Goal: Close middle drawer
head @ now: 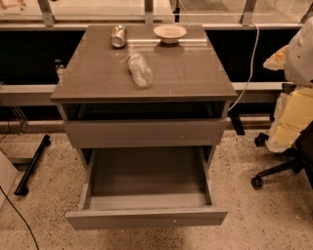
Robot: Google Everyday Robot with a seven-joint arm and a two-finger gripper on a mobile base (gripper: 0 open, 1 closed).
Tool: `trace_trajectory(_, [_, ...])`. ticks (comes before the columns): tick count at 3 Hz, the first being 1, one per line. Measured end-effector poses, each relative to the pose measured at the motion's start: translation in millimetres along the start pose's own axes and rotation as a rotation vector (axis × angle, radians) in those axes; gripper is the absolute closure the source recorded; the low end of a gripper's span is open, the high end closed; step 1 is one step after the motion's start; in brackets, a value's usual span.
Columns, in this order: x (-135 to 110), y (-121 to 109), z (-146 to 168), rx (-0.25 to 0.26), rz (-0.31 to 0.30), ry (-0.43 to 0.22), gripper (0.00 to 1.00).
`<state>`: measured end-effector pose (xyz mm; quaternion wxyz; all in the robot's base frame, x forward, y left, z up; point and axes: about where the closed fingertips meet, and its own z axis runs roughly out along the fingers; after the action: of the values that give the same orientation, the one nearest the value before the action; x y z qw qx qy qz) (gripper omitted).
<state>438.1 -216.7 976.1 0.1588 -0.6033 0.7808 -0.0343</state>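
Speckled pale terrazzo floor (254, 215). Grey cabinet (186, 73), centre, glossy top catching overhead light. Far side: glazed partition with metal posts (46, 12) above dark panels (29, 53). White cable (252, 63) hanging, far right. Black castor chair base (279, 171), right. Black bar (32, 163) lying on the floor, left.

The middle drawer (146, 218) is seen pulled far out of the grey cabinet (190, 73), well forward of the top drawer (144, 133). Its wide, flat, handle-less grey front is marked by a tiny pale dot just right of centre. Its deep grey box is exposed from above, level and square.
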Motion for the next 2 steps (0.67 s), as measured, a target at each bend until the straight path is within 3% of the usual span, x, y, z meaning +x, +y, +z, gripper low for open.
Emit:
trace_trajectory(1, [0.0,0.0,0.0,0.0,0.0,0.0,0.0])
trace_trajectory(2, [-1.2,-0.6,-2.3,0.01,-0.001,-0.003,0.18])
